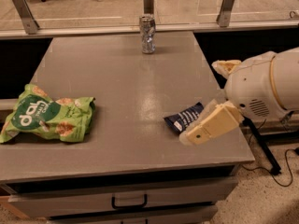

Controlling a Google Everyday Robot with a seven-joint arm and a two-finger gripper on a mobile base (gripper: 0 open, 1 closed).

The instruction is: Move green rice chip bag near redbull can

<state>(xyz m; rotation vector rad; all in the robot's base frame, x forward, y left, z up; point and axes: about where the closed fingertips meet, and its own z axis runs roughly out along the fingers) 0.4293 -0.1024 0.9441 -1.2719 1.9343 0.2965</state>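
The green rice chip bag (46,119) lies flat and crinkled at the left edge of the grey table (121,78). The redbull can (148,34) stands upright at the table's far edge, near the middle, far from the bag. My gripper (201,101) comes in from the right, over the table's right edge. Its two cream fingers are spread apart and hold nothing. The lower finger (210,126) hangs just right of a small dark blue packet. The gripper is far from the green bag.
The small dark blue packet (182,118) lies at the front right of the table. A glass railing with metal posts (228,3) runs behind the table. A drawer with a black handle (128,202) is below the front edge. A black cable (275,171) lies on the floor at the right.
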